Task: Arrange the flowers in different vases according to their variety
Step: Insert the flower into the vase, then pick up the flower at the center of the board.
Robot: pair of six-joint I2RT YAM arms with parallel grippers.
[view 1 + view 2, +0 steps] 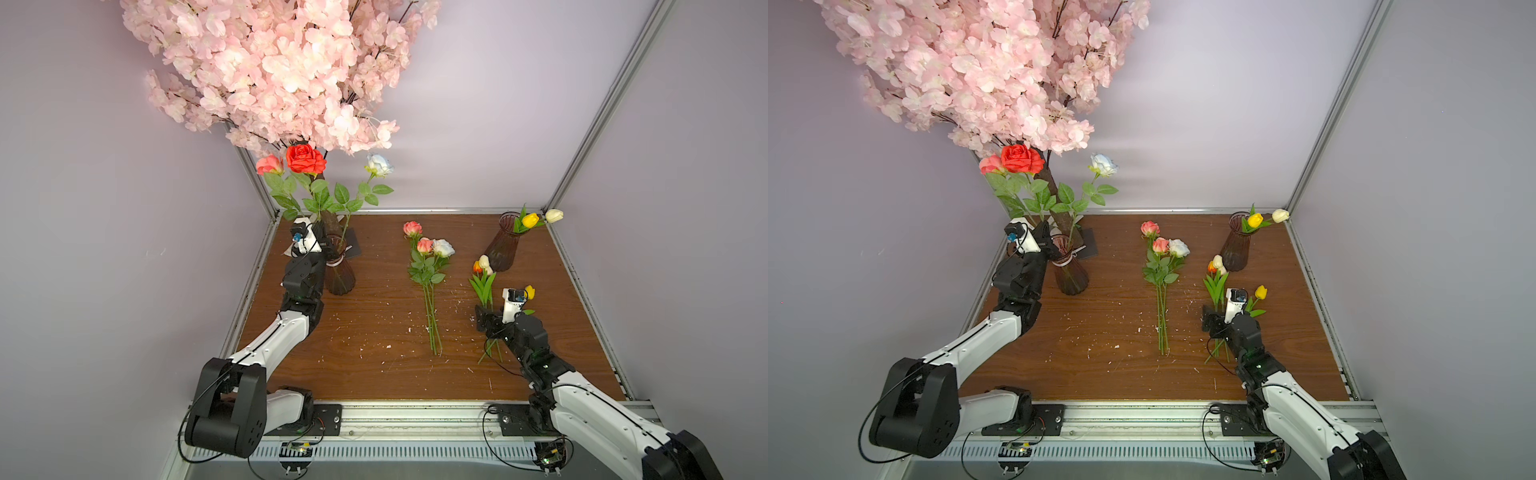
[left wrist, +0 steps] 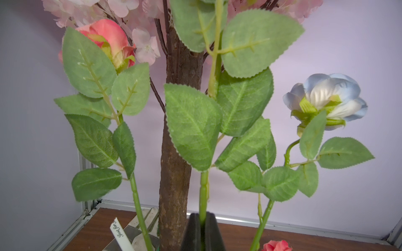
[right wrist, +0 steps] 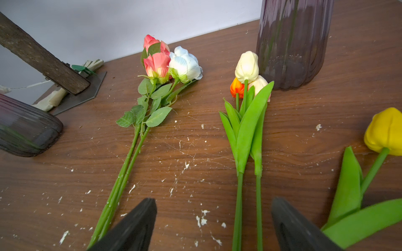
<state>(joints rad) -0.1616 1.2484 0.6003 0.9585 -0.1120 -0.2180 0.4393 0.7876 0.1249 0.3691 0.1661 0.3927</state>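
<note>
Maroon banded vase (image 1: 340, 278) holds roses (image 1: 270, 165), left gripper (image 2: 203, 218) clamping the red rose (image 1: 306, 158); loose flowers (image 1: 428, 266) near it await the gaping right gripper (image 3: 214, 200).

Table (image 1: 374, 332): brown wood grain, white flecks. Banded vase (image 1: 340, 278): ribbed dark maroon, pale neck band. Second vase (image 1: 503, 245): same ribbed maroon. Red rose (image 1: 305, 158), coral rose (image 1: 269, 164), white rose (image 1: 379, 165): green leaves. Yellow tulip (image 1: 530, 220), cream tulip (image 1: 554, 215), orange tulip (image 3: 236, 87). Blossom tree (image 1: 270, 70): pale pink.
</note>
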